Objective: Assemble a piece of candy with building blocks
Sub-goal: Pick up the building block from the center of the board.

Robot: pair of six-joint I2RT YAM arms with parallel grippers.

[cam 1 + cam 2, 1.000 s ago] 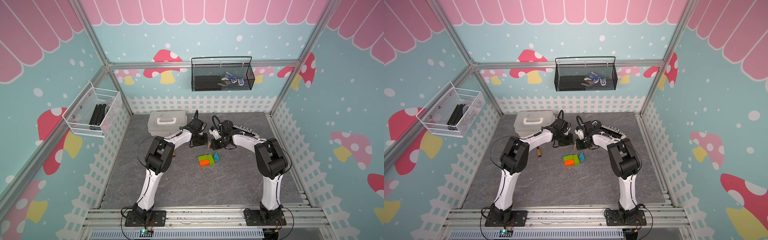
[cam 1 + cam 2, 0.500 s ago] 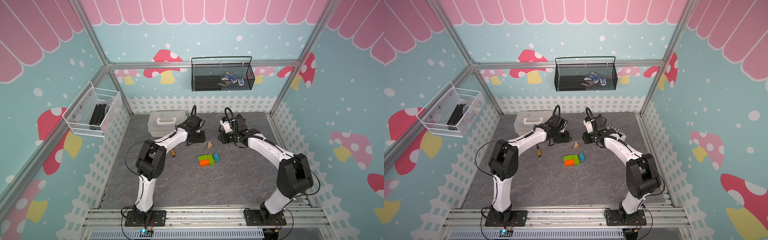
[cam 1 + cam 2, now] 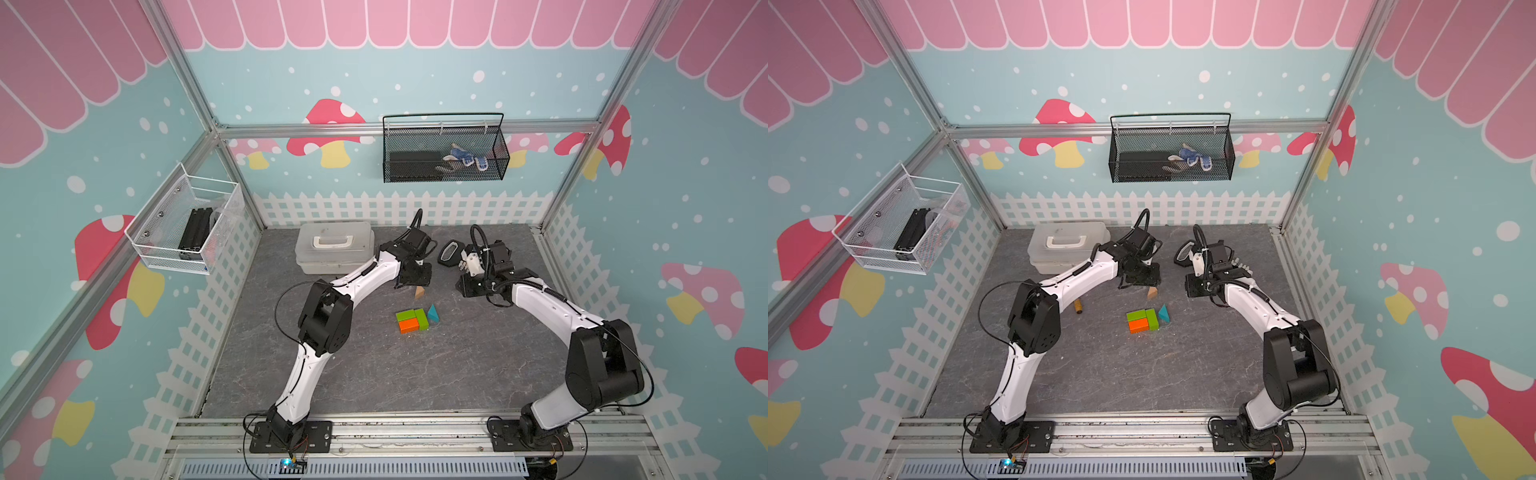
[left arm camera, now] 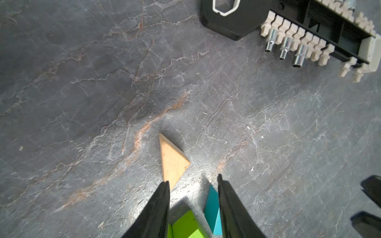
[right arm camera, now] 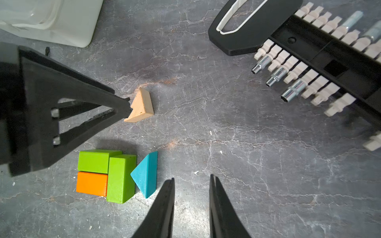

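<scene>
Both arms hovered near mid-table (image 3: 415,374), with the tan prism (image 5: 141,107) lying flat and alone, toward the back edge from the candy body (image 3: 411,321). The left jaws stood spread and empty, one tip right at the tan prism's edge. The right jaws were slightly parted and empty, near the teal prism (image 5: 145,175), whose point met a green cuboid (image 5: 121,178). By my judgement the tan prism belonged at the orange cuboid (image 5: 91,183) end, point inward. Its slanted sides could squirt out, so the jaws needed centring, a slow close and a gentle set-down.
</scene>
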